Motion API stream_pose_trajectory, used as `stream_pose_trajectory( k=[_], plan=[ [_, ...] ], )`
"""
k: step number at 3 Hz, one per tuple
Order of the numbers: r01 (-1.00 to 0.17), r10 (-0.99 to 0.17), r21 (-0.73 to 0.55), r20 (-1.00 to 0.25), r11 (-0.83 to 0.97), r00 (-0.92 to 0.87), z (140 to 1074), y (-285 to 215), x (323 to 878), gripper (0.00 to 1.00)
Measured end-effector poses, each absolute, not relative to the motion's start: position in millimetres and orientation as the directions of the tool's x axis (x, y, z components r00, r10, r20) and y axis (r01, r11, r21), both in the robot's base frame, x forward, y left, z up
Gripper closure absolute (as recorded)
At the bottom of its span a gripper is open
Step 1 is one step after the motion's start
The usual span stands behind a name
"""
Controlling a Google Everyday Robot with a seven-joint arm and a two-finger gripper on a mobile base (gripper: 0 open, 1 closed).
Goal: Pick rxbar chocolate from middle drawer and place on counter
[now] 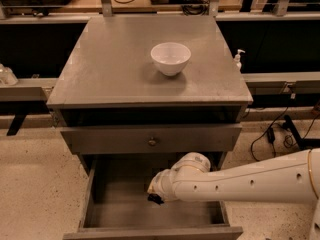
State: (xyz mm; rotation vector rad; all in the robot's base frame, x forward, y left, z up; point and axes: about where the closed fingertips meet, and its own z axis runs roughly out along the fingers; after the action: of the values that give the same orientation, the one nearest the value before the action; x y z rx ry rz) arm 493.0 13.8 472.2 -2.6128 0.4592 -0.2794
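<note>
Tool (155, 198) at the tip of the long white robot arm (240, 184) hangs low inside the wide grey open middle drawer (117, 206), near its centre; only a dark tip shows, and whether it is spread or pinching anything I cannot tell. I cannot make out the dark-wrapped chocolate snack bar. Above, the flat grey glossy cabinet-top surface (105, 69) carries a round white bowl (170, 58).

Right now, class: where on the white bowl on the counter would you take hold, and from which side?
Pinch the white bowl at its rim, coming down from above: it stands upright, mouth open, on the counter, and its round wall tapers downward, so a side grip would likely slip. The end effector sits in the open middle drawer.
</note>
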Motion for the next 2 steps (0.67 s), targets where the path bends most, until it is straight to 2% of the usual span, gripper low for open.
stream_pose_trajectory(
  k=[1, 2],
  plan=[
    [-0.285, -0.388, -0.499, 0.114, -0.818, 0.915, 491, 14, 492, 1.00],
    [-0.272, -0.371, -0.413, 0.179, -0.869, 0.911, 513, 7, 498, 1.00]
  ],
)
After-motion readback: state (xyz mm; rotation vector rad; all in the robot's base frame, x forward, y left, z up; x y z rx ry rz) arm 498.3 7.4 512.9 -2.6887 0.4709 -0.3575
